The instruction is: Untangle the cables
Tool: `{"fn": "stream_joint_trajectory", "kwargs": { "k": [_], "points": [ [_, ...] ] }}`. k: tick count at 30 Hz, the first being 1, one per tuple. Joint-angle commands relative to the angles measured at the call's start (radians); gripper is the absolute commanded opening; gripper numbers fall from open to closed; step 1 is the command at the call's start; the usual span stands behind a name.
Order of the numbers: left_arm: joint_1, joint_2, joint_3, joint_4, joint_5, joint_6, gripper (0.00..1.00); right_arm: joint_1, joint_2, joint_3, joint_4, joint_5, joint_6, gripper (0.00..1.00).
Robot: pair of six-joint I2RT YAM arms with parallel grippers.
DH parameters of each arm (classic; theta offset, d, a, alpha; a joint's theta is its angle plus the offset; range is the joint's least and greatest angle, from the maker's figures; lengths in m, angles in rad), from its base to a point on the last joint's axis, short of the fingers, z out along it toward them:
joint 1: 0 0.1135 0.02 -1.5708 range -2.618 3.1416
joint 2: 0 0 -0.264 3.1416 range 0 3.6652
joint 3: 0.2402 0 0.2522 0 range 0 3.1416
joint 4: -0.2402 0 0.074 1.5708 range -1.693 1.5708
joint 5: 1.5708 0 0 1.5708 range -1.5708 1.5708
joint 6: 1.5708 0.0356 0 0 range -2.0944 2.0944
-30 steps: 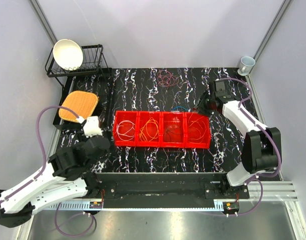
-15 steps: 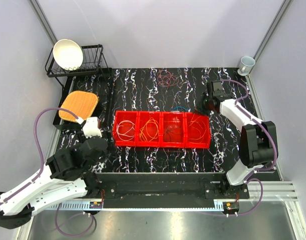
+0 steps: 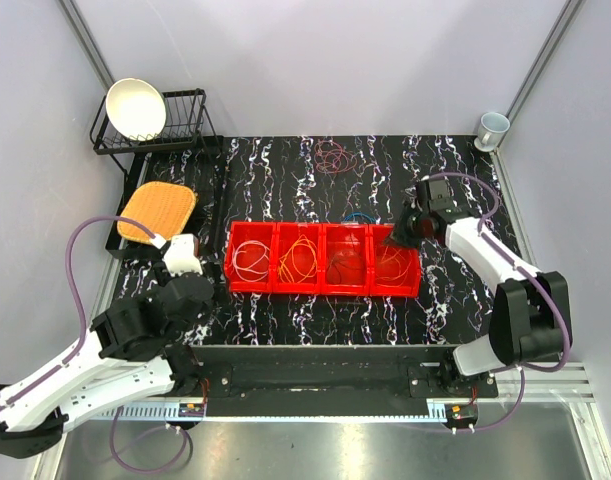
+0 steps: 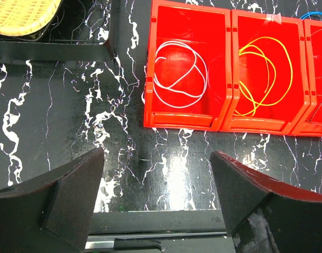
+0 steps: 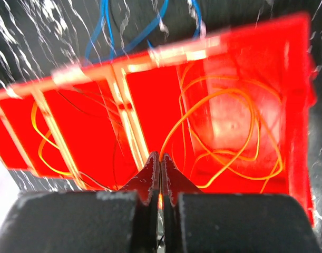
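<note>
Nearest to my bases, my left gripper [image 4: 156,154] hung over the black marbled table [image 3: 315,315], just short of the near left corner of the red bins [image 3: 325,289]. Its two dark fingers [image 4: 66,184] stood wide apart with nothing between them but bare tabletop.

The four bins sat in a row across the middle of the table. The leftmost held a white cable [image 4: 179,74] in a loose loop. The one beside it held a yellow cable [image 4: 266,74]. In the third I could only make out a thin dark strand [image 3: 351,262], too fine to name.

The rightmost bin held the orange cable [image 5: 232,132], lying in a few wide loops. My right gripper [image 5: 159,161] was over that bin's far left corner, tilted down into it, its jaws pressed fully together. One orange strand ran right up to the fingertips; whether it was pinched there I could not tell.

Just behind the bins a blue cable [image 3: 360,216] lay on the table. Farther back, well apart from the rest, was a small heap of red cable [image 3: 333,157].

At the far left stood a black wire rack [image 3: 185,125] with a white bowl [image 3: 135,108] in it, and a woven yellow mat [image 3: 157,211] lay nearer. A pale cup [image 3: 492,128] stood at the far right corner.
</note>
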Motion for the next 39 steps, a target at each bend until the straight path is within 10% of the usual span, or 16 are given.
{"fn": "stream_joint_trajectory", "kwargs": {
  "k": [1,17,23,39],
  "points": [
    [0.002,0.008,0.011,0.015,-0.006,-0.011,0.84,0.027,-0.042,-0.061,0.021,-0.06,0.008,0.0],
    [0.003,-0.004,0.026,-0.039,-0.057,-0.072,0.83,0.036,0.196,0.041,0.054,-0.006,-0.11,0.0],
    [0.013,0.008,0.028,-0.041,-0.052,-0.069,0.83,0.034,0.12,0.057,0.006,0.038,-0.123,0.36],
    [0.034,-0.012,0.031,-0.041,-0.042,-0.071,0.83,0.036,-0.143,0.146,-0.241,0.106,-0.155,0.57]
  ]
}}
